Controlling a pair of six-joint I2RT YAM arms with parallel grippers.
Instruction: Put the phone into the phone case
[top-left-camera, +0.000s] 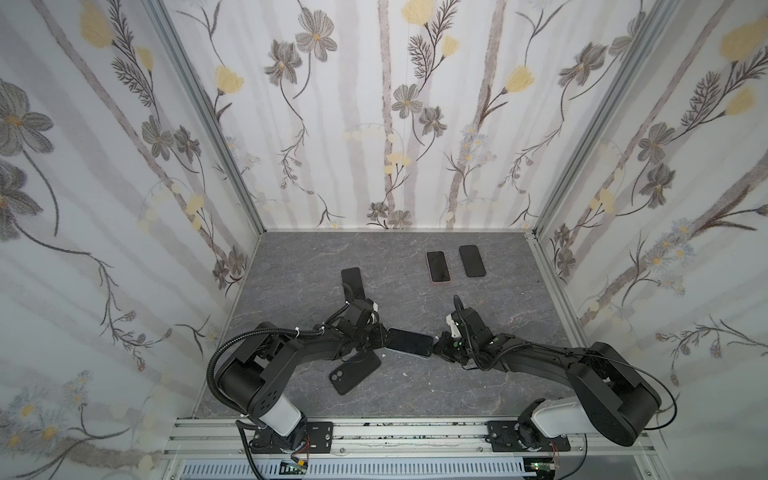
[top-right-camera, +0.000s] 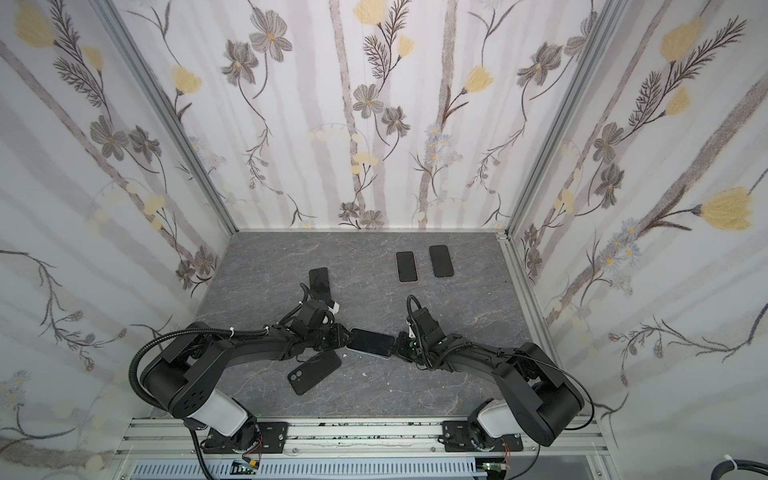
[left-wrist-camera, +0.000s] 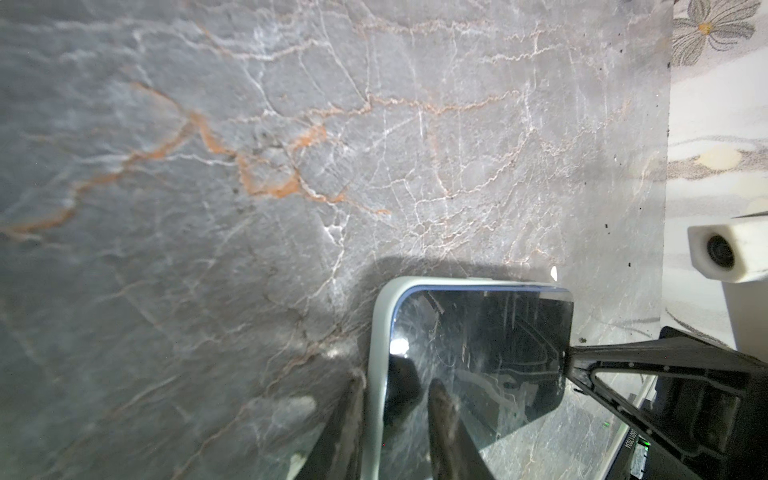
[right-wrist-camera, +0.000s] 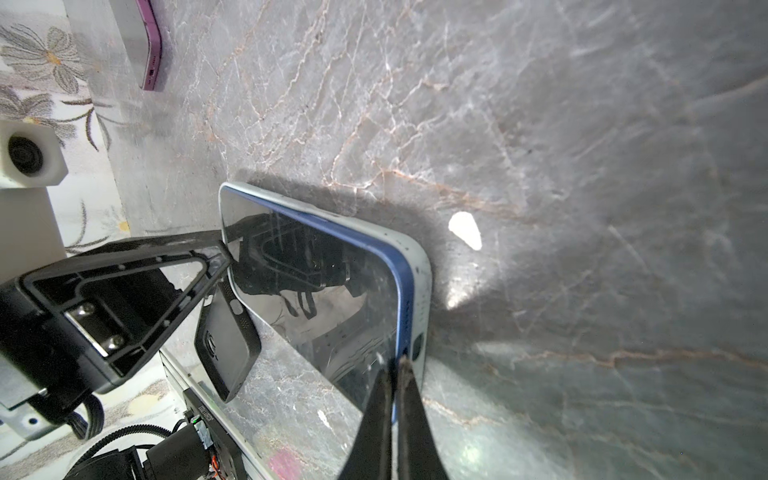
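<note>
Between floral walls (top-left-camera: 353, 124) lies a veined grey tabletop (top-left-camera: 415, 395).

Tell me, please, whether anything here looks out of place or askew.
A small white scrap lies loose on the table beside the phone. The black case lies askew, partly under the left arm. The phone's blue edge shows above its pale case, seemingly half seated.

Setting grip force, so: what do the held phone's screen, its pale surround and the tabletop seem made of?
Phone screen: glossy glass, by its sharp reflections. Pale surround: matte, rounded, probably soft plastic or silicone; cannot tell which. Tabletop: grey veined marble look, slight sheen; real stone or printed laminate is open.
</note>
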